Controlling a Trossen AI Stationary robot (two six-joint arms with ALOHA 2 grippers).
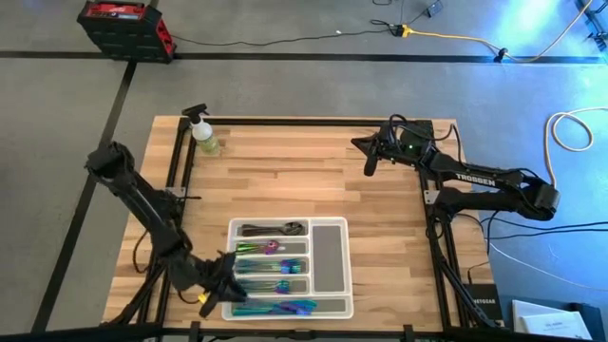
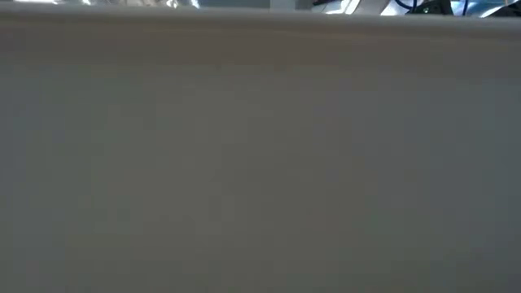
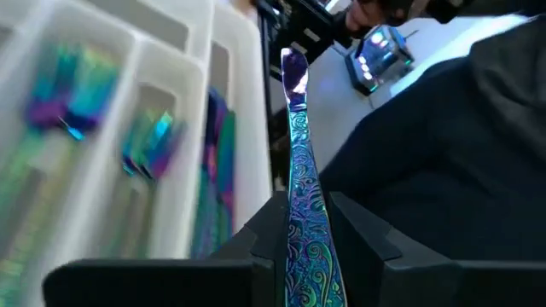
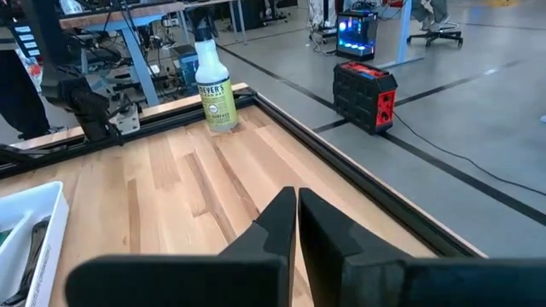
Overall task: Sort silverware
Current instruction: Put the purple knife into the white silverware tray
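Left tool [image 3: 294, 256] clamps an iridescent knife [image 3: 299, 162], prob. a knife, at the tray's [image 1: 334, 271] near-left corner. Other silverware [image 1: 271, 266] lies in tray slots. Right tool [image 4: 296, 223] shut, empty, over counter [image 1: 285, 180] far-right

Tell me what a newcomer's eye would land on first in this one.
The iridescent silverware filling the white tray at the table's near edge, rainbow against pale wood. Next, the left gripper at the tray's left side, jaws shut on an ornate rainbow handle. The right gripper waits shut over bare wood at the far right, a spray bottle far left.
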